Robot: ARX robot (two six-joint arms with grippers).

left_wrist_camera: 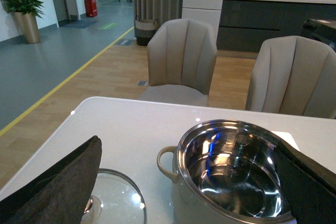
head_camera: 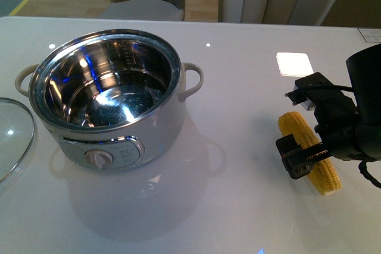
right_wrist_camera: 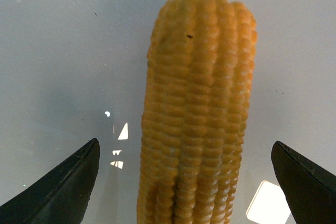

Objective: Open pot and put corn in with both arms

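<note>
Lidless white electric pot (head_camera: 169, 126) on table (head_camera: 238, 75), glass lid (head_camera: 12, 135) beside it, corn cob (head_camera: 312, 150) lying well right of pot, right gripper (head_camera: 300, 124) jaws wide astride cob, not touching, left gripper (left_wrist_camera: 187, 145) jaws spread, empty.

Figure: clearances on the table (head_camera: 238, 165). The pot (head_camera: 119, 141) stands uncovered and its steel bowl is empty, so the mouth is open from above. The glass lid (head_camera: 12, 135) lies flat just beside the pot, taking up the table's left edge. A broad strip of bare table separates the pot from the corn (head_camera: 327, 176). The right gripper (head_camera: 302, 124) straddles the cob, jaws spread, with bare table showing on either side.
</note>
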